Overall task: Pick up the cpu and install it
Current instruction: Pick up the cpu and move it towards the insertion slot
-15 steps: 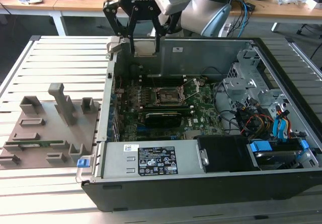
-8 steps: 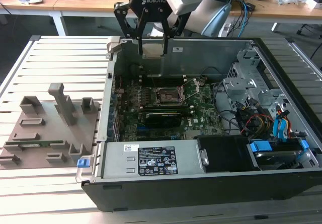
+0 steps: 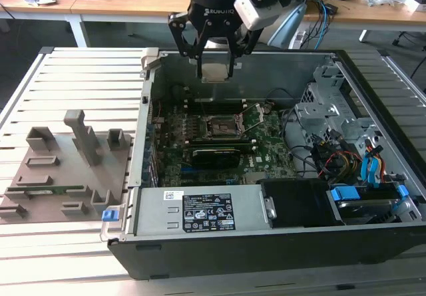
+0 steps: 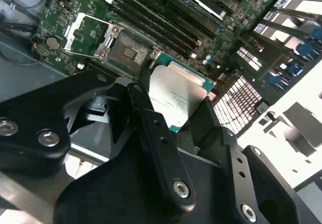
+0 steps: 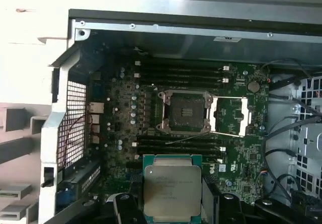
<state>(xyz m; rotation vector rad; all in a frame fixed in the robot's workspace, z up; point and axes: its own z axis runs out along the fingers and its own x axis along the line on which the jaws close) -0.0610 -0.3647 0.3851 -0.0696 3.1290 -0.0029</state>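
Above the socket and off to one side, your claw pinches the chip by its edges. You're mid-carry, and seating demands square alignment.

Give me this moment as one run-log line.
hand: shut on cpu | position: over open case | socket: frame open, empty | install: not yet done

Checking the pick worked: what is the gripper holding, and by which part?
The gripper holds the cpu by two opposite edges, above the computer case.
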